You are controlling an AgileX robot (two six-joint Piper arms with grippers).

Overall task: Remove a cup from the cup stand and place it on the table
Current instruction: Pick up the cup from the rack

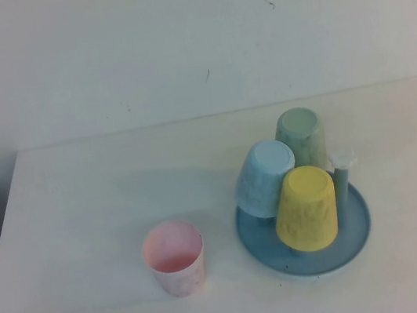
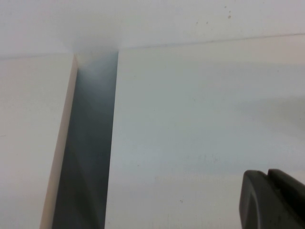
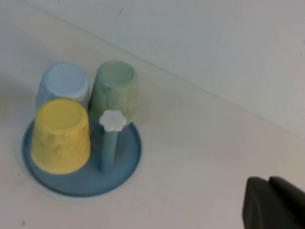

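Note:
The mint-green cup [image 1: 301,138] sits upside down on a peg at the back of the round blue cup stand [image 1: 358,232], on the white table [image 1: 83,216]. The right wrist view shows the same cup [image 3: 114,90] on the stand [image 3: 131,152], beside a free white-tipped peg [image 3: 112,121]. My right gripper [image 3: 269,180] is shut and empty, well away from the stand, over bare table. My left gripper [image 2: 267,174] is shut and empty near the table's left edge. Neither gripper shows in the high view.
A light blue cup [image 1: 264,178] and a yellow cup [image 1: 307,207] also sit upside down on the stand. A pink cup [image 1: 175,257] stands upright on the table left of the stand. A dark gap [image 2: 88,143] runs along the table's left edge.

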